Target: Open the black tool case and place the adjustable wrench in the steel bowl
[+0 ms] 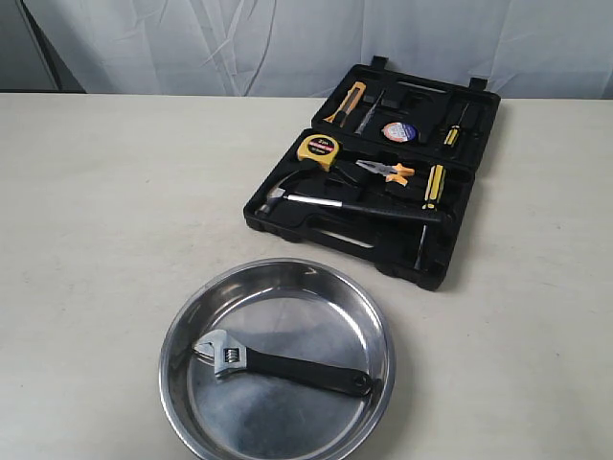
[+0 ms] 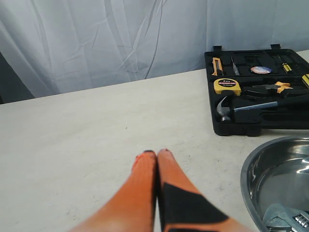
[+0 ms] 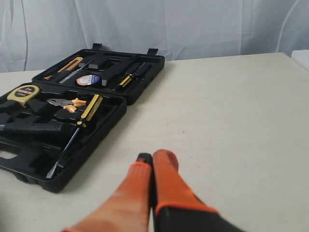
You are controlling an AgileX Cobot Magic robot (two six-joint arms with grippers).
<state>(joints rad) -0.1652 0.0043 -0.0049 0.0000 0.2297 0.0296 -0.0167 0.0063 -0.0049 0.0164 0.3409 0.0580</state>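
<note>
The black tool case [image 1: 316, 230] lies open at the back right of the table, lid flat behind it, also seen in the left wrist view [image 2: 241, 126] and right wrist view [image 3: 111, 116]. In front of it stands the steel bowl [image 1: 187, 316], its rim showing in the left wrist view [image 2: 247, 170]. The adjustable wrench [image 1: 287, 366] lies flat on the bowl's floor, silver head to the left; its head shows in the left wrist view [image 2: 285, 218]. My left gripper [image 2: 156, 152] is shut and empty over bare table left of the bowl. My right gripper [image 3: 154, 156] is shut and empty, right of the case.
The case holds a claw hammer [image 1: 335, 203], yellow tape measure [image 1: 319, 149], orange-handled pliers [image 1: 388, 172], screwdrivers [image 1: 429, 196] and a tape roll [image 1: 398, 131]. A white curtain [image 1: 287, 38] hangs behind the table. Neither arm appears in the exterior view.
</note>
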